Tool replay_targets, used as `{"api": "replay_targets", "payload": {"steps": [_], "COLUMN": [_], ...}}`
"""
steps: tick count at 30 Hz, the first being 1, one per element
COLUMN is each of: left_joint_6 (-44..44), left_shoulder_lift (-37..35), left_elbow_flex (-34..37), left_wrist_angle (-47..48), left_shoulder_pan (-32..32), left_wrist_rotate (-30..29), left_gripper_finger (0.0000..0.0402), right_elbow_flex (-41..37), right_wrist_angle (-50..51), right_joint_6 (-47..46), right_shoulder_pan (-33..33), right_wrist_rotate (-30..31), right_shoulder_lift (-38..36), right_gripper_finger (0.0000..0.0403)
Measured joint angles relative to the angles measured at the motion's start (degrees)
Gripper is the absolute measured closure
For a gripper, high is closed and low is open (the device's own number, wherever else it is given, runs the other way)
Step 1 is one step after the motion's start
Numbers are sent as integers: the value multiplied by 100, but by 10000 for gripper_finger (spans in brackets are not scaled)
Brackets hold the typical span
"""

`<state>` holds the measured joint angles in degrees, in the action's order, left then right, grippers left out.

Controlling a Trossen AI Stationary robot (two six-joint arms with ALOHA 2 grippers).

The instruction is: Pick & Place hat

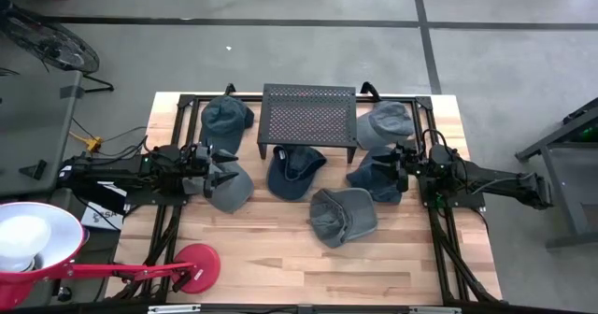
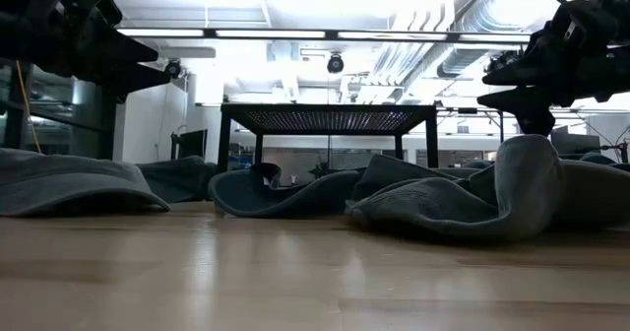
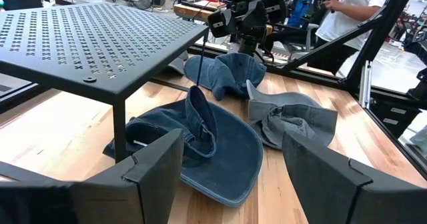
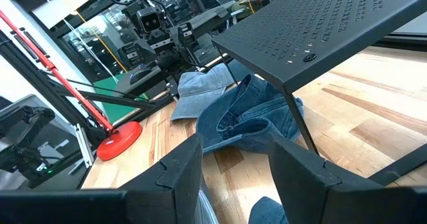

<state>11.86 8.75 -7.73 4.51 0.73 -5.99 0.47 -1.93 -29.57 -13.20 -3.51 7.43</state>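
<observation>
Several denim hats lie on the wooden table around a black perforated stand (image 1: 308, 118). A dark blue hat (image 1: 294, 169) (image 3: 200, 144) lies partly under the stand's near edge. A grey one (image 1: 343, 216) lies nearer the front. My left gripper (image 1: 217, 169) (image 3: 233, 177) hangs open above a grey-blue hat (image 1: 232, 188) at the left. My right gripper (image 1: 397, 164) (image 4: 237, 177) hangs open above a dark blue hat (image 1: 378, 176) at the right. In the low view both grippers (image 2: 138, 65) (image 2: 502, 85) are clear of the hats.
More hats lie at the far left (image 1: 227, 118) and far right (image 1: 385, 122) beside the stand. A red lamp base (image 1: 196, 263) sits at the near left, its white shade (image 1: 28, 239) off the table. Bare wood runs along the front edge (image 1: 374, 277). A person (image 3: 347, 11) stands beyond the table.
</observation>
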Motion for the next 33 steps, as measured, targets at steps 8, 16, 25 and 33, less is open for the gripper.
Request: {"api": "replay_targets", "payload": {"steps": [8, 16, 25, 33], "left_joint_6": [0, 0, 0, 0], "left_shoulder_lift": [0, 0, 0, -2], "left_elbow_flex": [0, 0, 0, 0], "left_wrist_angle": [0, 0, 0, -51], "left_shoulder_pan": [-1, 0, -1, -1], "left_wrist_rotate": [0, -1, -1, 66], "left_gripper_finger": [151, 151, 151, 151], "right_elbow_flex": [0, 0, 0, 0], "right_wrist_angle": [0, 0, 2, 0], "right_joint_6": [-1, 1, 0, 0], "right_shoulder_pan": [1, 1, 1, 1], "right_wrist_rotate": [1, 2, 0, 1], "right_shoulder_lift": [1, 1, 0, 1], "right_gripper_finger": [242, 242, 242, 242]}}
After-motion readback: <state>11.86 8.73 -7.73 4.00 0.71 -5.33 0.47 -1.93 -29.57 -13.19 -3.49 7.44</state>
